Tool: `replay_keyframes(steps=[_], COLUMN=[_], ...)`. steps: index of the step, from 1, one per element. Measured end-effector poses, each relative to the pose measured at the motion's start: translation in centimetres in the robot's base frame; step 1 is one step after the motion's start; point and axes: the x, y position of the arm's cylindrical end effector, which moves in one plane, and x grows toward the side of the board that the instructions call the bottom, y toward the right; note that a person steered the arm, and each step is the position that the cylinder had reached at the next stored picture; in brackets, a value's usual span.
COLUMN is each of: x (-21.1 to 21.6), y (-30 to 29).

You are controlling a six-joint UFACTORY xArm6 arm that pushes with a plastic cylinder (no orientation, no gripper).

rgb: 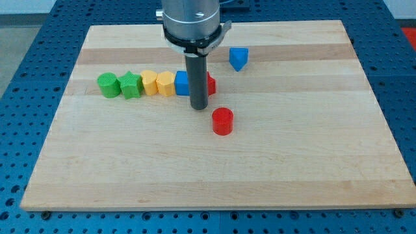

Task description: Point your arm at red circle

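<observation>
The red circle [222,121] is a short red cylinder standing alone near the middle of the wooden board [214,169]. My tip [199,106] is just up and to the view's left of it, a small gap apart, not touching. A row of blocks lies left of and behind the rod: a green rounded block [108,85], a green star [130,85], a yellow block [149,82], a yellow hexagon [165,84], a blue block [182,83] and a second red block [210,84], partly hidden by the rod. A blue block [238,58] sits apart toward the view's top.
The arm's grey wrist [195,23] hangs over the board's top middle. The board lies on a blue perforated table [26,78]; its edges are near the view's sides and bottom.
</observation>
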Motion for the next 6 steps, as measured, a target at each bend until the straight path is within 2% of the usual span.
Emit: replay_keyframes(steps=[4, 6], x=[0.3, 5.4], y=[-0.6, -2.5])
